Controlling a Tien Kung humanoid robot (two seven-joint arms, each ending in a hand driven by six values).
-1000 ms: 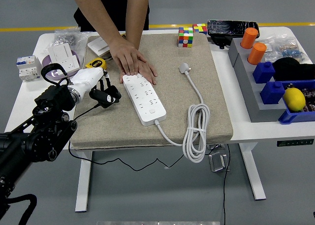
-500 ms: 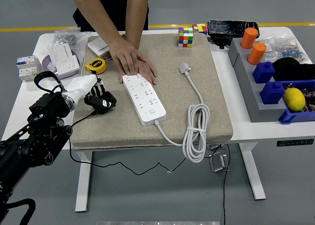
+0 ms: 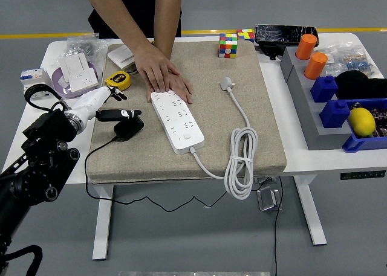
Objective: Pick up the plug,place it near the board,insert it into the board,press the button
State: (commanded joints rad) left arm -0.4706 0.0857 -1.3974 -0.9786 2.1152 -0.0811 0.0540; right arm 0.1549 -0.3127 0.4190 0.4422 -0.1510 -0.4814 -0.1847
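The left robot hand (image 3: 112, 104) has pulled back left of the power strip (image 3: 176, 120), fingers now spread off the black plug (image 3: 128, 127), which lies released just beside the strip.

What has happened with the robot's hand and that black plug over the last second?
The left hand has pulled back toward the table's left edge and opened; the black plug, gripped a second ago, now lies on the beige mat left of the white power strip, with the fingertips still close to it. The person's hand stays pressed on the strip's far end, and the white plug with its coiled cable has not moved.
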